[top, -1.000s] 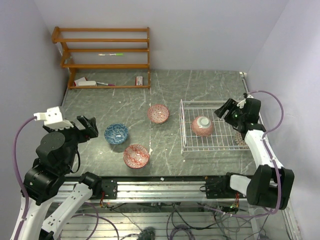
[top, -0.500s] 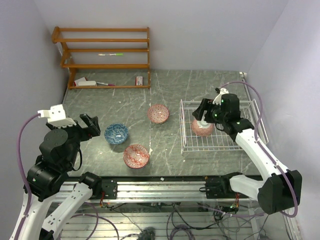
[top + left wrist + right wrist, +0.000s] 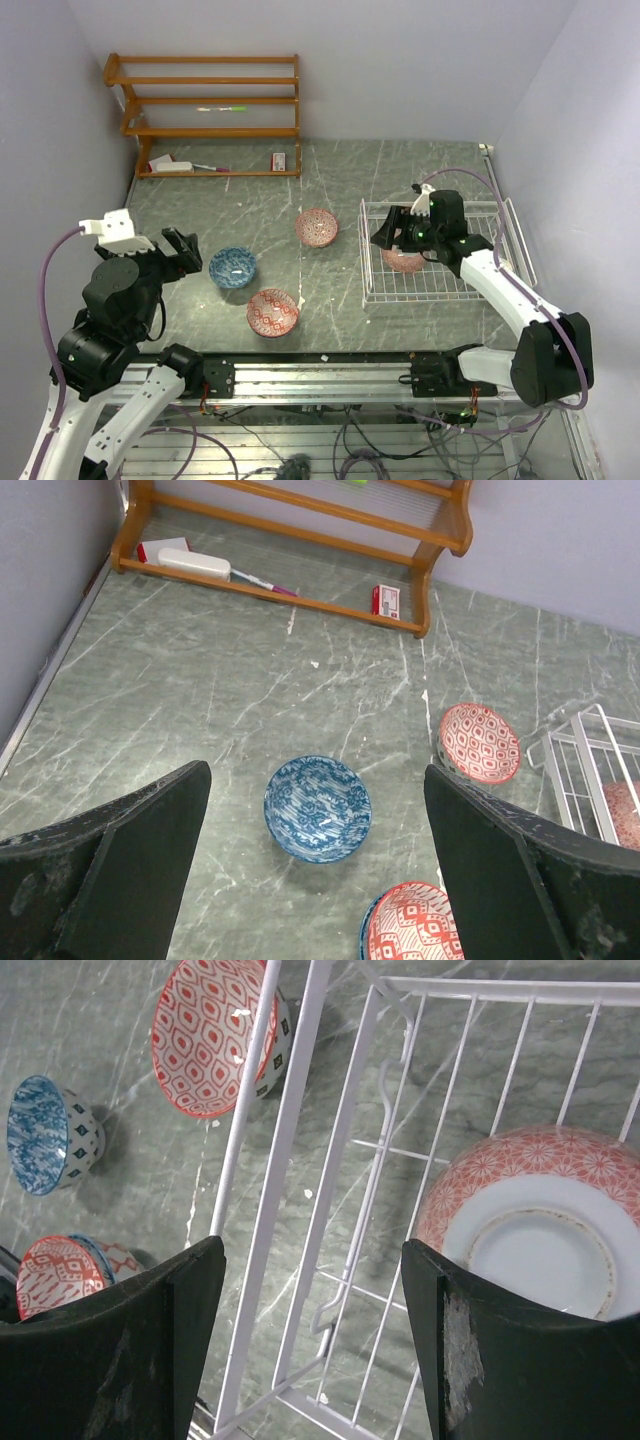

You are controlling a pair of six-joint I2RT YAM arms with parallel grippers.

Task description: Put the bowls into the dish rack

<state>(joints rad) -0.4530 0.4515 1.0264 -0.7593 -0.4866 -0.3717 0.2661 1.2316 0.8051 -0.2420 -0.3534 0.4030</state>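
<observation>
Right pincer (image 3: 385, 233): spread wide, over dish rack (image 3: 363, 282) left rim | left pincer (image 3: 182, 250): spread wide, facing blue bowl (image 3: 232, 266) | upturned bowl (image 3: 403, 262) in rack, three on bench (image 3: 400, 170) | risk: descending finger catches rim wire, drags rack.

Pink bowl (image 3: 520, 1175) inverted in dish rack (image 3: 450, 282); three bowls (image 3: 232, 267) outside.

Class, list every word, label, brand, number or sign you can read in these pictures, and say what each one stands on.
No text can be read in any view.
The small red-and-white box on the bottom board of the orange shelf may carry print, but it is too small and blurred to read.
The bowls, such as the blue bowl, show patterns only, with no words or numbers.
</observation>
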